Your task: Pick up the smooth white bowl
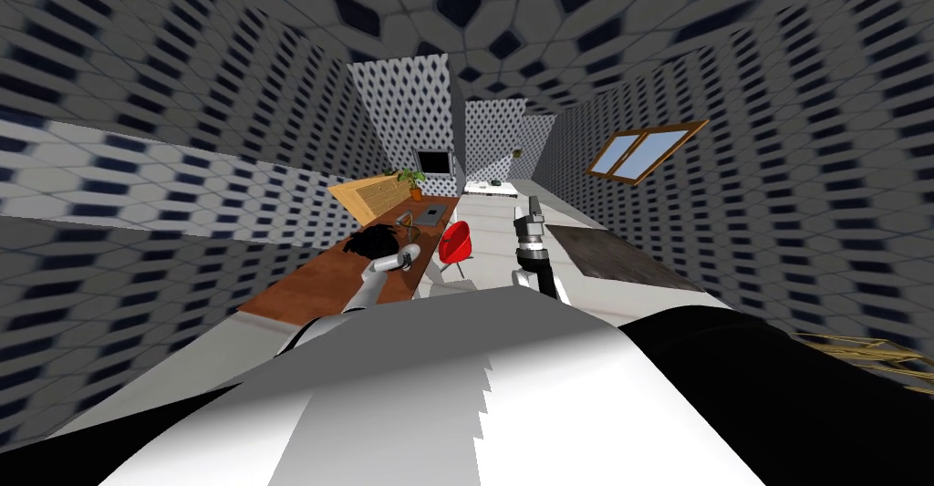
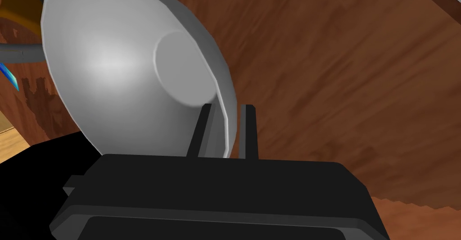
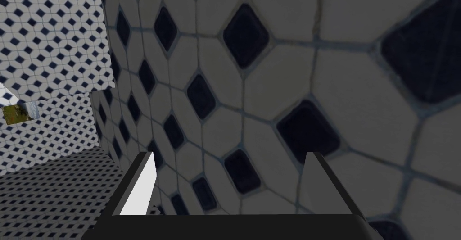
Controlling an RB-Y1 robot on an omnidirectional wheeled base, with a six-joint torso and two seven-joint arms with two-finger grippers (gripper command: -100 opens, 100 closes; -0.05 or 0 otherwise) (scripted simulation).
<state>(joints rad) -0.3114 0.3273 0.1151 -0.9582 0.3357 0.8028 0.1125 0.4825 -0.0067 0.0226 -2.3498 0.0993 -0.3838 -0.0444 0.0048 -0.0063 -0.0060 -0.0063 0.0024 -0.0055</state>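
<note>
One long brown table (image 2: 342, 70) lies under us, bare wood stretching beside the grey-white bowl (image 2: 117, 70). Our left gripper (image 2: 227, 109) pinches the bowl's rim, one finger inside, one outside. Our right gripper (image 3: 230, 156) hangs raised, fingers spread.

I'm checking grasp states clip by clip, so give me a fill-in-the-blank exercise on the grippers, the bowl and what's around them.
1. The left gripper is shut on the ____ of the pale grey bowl, one finger inside and one outside.
2. Behind the bowl lies a table top of brown ____.
3. The right gripper has its fingers ____, with nothing between them.
4. In the head view, the chair beside the table is ____.

Missing words: rim; wood; open; red.
</note>
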